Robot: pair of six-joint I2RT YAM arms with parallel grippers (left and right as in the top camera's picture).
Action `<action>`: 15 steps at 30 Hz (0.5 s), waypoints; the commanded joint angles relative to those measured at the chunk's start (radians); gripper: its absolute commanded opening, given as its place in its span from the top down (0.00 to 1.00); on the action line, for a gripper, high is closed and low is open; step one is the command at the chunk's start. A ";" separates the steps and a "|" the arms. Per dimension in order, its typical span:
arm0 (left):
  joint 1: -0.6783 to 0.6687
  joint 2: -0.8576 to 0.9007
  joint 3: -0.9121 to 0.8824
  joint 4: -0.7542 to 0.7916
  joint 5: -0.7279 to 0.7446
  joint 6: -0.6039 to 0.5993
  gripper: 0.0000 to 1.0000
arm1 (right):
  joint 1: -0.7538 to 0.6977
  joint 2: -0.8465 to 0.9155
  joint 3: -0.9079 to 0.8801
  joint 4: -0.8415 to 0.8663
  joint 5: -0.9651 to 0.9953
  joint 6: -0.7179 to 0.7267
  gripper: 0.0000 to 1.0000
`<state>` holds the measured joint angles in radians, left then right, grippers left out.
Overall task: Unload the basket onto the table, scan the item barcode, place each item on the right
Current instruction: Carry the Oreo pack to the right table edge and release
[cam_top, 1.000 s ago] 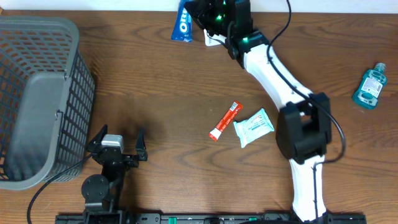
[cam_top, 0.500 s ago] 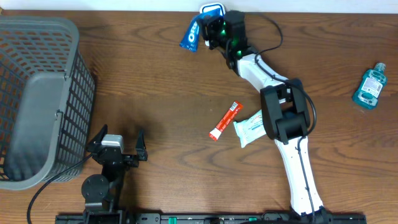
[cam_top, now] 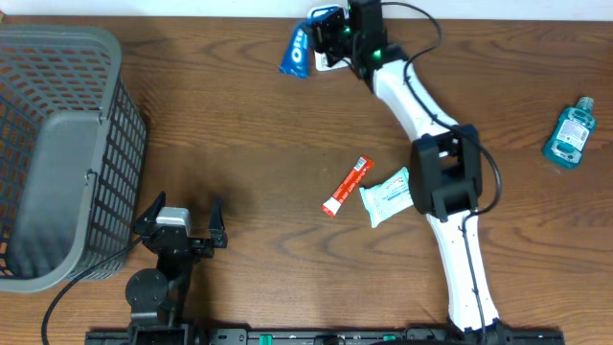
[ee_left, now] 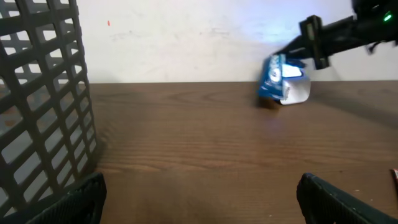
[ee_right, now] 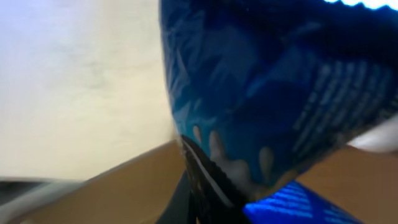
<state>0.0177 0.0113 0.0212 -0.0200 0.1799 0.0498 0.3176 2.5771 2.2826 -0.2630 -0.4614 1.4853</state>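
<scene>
A grey plastic-mesh basket (cam_top: 57,144) fills the left end of the wooden table (cam_top: 249,134), and through its open top only its own grey floor shows. Just right of its near corner, by the front edge, sits the left gripper (cam_top: 187,207), its jaws spread wide with nothing between them. In the left wrist view the basket's lattice wall rises close on the left and plain wood runs to the far wall. Further right, at the far edge of the table, hangs the blue snack packet (cam_top: 298,50). The right gripper (cam_top: 324,38) is clamped tight on it, and in the right wrist view the glossy blue wrapper (ee_right: 261,93) crowds the upper right of the frame. A white object with a blue-lit edge (ee_left: 295,87) sits just behind the packet; whether the two touch cannot be told. Near the middle of the table a slim red sachet (cam_top: 347,186) lies on a slant. Just beside it lies a white wipes pack (cam_top: 388,196), whose right edge is covered from above by the black elbow of the right arm (cam_top: 450,177). That arm reaches from the front edge up to the far edge. Well apart from all of this, at the right end, a teal bottle (cam_top: 570,131) lies on the wood.
</scene>
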 commanded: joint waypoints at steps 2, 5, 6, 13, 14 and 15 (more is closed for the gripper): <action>-0.002 -0.001 -0.017 -0.032 0.010 0.005 0.02 | -0.029 -0.214 0.051 -0.215 0.096 -0.261 0.99; -0.002 -0.001 -0.017 -0.032 0.010 0.005 0.02 | -0.048 -0.345 0.051 -0.477 0.194 -0.376 0.99; -0.002 -0.001 -0.017 -0.032 0.010 0.005 0.02 | -0.058 -0.381 0.051 -0.560 0.224 -0.410 0.99; -0.002 -0.001 -0.017 -0.032 0.010 0.005 0.02 | -0.205 -0.530 0.051 -1.103 0.506 -0.598 0.99; -0.002 -0.001 -0.017 -0.032 0.010 0.005 0.02 | -0.235 -0.531 0.051 -1.162 0.565 -0.636 0.99; -0.002 -0.001 -0.017 -0.032 0.010 0.005 0.02 | -0.262 -0.530 0.050 -1.209 0.613 -0.669 0.99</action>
<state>0.0177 0.0113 0.0212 -0.0200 0.1802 0.0498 0.1333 2.0159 2.3425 -1.3804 -0.0822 0.9791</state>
